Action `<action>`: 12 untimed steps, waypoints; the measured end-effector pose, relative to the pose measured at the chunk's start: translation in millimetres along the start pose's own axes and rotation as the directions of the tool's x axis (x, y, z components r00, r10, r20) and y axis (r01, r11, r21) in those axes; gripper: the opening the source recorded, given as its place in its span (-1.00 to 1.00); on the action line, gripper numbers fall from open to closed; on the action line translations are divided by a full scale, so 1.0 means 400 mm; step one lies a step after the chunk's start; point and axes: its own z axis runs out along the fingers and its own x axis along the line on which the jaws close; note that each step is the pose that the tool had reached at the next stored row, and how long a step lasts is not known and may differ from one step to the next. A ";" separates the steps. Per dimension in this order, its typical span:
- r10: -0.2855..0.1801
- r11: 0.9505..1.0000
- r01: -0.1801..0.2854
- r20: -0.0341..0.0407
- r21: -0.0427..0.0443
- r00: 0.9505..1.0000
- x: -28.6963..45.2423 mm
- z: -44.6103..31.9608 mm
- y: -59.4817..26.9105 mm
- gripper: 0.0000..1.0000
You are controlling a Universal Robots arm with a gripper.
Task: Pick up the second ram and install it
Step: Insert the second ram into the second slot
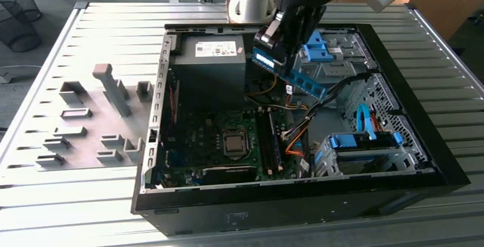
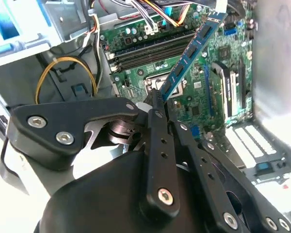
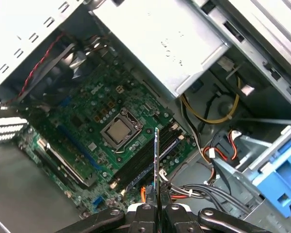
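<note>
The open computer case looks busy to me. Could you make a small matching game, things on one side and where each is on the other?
Things:
1. second ram
2. processor socket
3. grey fixture blocks
4. power supply box

Places:
A. on the table outside the computer case, at the exterior view's left
B. held in the gripper above the open case
C. in a far corner inside the case
D. in the middle of the green motherboard

Pairs: 1-B, 2-D, 3-A, 4-C
</note>
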 end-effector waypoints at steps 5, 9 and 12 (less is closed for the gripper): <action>0.086 0.996 -0.086 -0.003 -0.001 0.996 0.000 0.003 0.000 -0.73; 0.154 0.988 -0.154 -0.006 -0.001 0.988 0.000 0.006 0.000 -0.73; 0.204 0.979 -0.204 -0.007 -0.002 0.979 0.000 0.008 0.000 -0.73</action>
